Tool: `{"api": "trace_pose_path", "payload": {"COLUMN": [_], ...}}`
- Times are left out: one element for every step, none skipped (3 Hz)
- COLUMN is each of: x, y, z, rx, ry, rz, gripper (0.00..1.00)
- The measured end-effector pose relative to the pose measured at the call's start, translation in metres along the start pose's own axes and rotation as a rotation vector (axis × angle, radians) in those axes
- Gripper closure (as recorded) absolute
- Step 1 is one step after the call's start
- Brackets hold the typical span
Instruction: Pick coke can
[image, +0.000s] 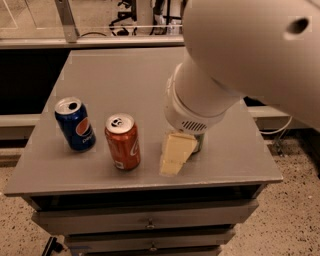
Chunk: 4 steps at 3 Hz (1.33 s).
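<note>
The coke can (122, 142), red-orange with white script and a silver top, stands upright near the front of the grey table (115, 75). My gripper (175, 155) hangs under the big white arm, just right of the coke can and apart from it, low over the table's front edge. Only one cream-coloured finger (176, 152) shows. A green can (198, 143) is almost wholly hidden behind the gripper.
A blue Pepsi can (75, 124) stands left of the coke can. The white arm (240, 55) covers the table's right half. Drawers (145, 222) sit below the tabletop. A dark cabinet and a metal frame stand behind.
</note>
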<state>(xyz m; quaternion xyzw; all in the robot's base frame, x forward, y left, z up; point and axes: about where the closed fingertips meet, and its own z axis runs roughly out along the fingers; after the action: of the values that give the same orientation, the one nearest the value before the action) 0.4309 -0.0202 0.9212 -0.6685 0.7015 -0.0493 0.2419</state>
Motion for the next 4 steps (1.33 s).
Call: {"api": "trace_pose_path", "payload": {"x": [0.011,0.019,0.020,0.009], "y": [0.001,0.001,0.002,-0.003], "z": [0.013,0.021,0.024,0.006], "rx": [-0.013,-0.043,-0.068,-0.053], "ry": [-0.050,-0.101,-0.135,-0.152], "rz": [0.029,0.058,0.077,0.086], "gripper": [0.00,0.00,0.00,0.00]}}
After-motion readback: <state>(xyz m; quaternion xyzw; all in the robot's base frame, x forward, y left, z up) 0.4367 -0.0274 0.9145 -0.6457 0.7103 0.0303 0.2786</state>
